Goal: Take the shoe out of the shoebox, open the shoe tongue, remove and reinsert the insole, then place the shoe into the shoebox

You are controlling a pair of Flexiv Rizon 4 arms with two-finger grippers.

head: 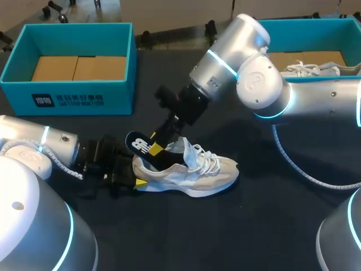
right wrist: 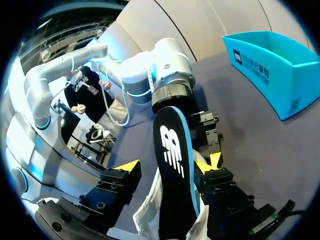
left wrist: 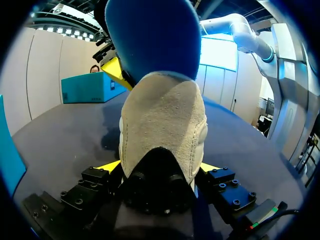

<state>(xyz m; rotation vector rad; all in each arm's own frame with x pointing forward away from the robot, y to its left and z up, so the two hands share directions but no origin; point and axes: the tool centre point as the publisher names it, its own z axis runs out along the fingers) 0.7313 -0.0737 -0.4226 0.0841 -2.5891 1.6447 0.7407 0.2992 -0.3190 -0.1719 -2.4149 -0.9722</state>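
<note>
A beige and white shoe (head: 197, 172) lies on its sole mid-table, toe to the right. My left gripper (head: 137, 174) is shut on its heel (left wrist: 165, 120), a yellow tip pressed to each side. A black insole (head: 140, 145) with a blue underside stands half out of the heel opening. In the left wrist view the insole (left wrist: 150, 35) rises above the heel. My right gripper (head: 155, 142) comes down from the upper right and is part open around the insole (right wrist: 172, 145), one finger by each long edge. The white tongue is pulled up beside the insole.
A teal shoebox (head: 67, 96) with a cardboard insert stands at the back left. A second teal box (head: 304, 22) at the back right holds another shoe (head: 310, 69). A grey cable (head: 304, 169) loops on the table right of the shoe.
</note>
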